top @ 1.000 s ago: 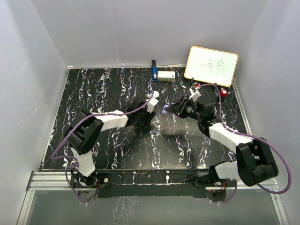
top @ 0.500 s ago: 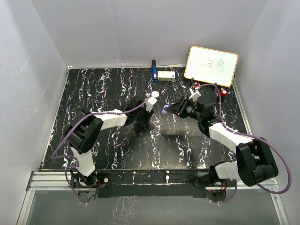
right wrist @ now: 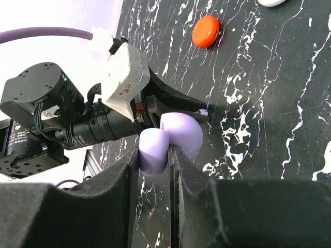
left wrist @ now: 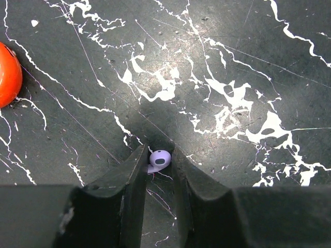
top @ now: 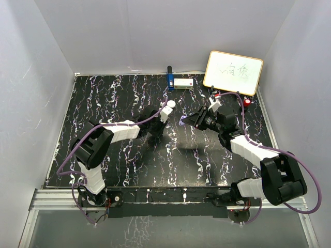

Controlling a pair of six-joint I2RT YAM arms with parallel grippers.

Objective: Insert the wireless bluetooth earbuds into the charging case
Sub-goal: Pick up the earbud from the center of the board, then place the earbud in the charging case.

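A tiny pale-lilac earbud lies on the black marbled table, between the tips of my left gripper, whose jaws are closing on it from both sides. In the right wrist view the same earbud peeks out at the left fingers' ends. My right gripper is shut on the lilac charging case, which is held above the table with its lid swung open. From above, the case hangs just right of the left wrist.
A round red pod lies left of the left gripper, and the right wrist view shows it too, with a white pod beyond. At the back stand a whiteboard, a white box and a blue object.
My left gripper's jaws have narrowed onto the earbud and its wrist has shifted slightly toward the back. The right arm and the case have not moved.
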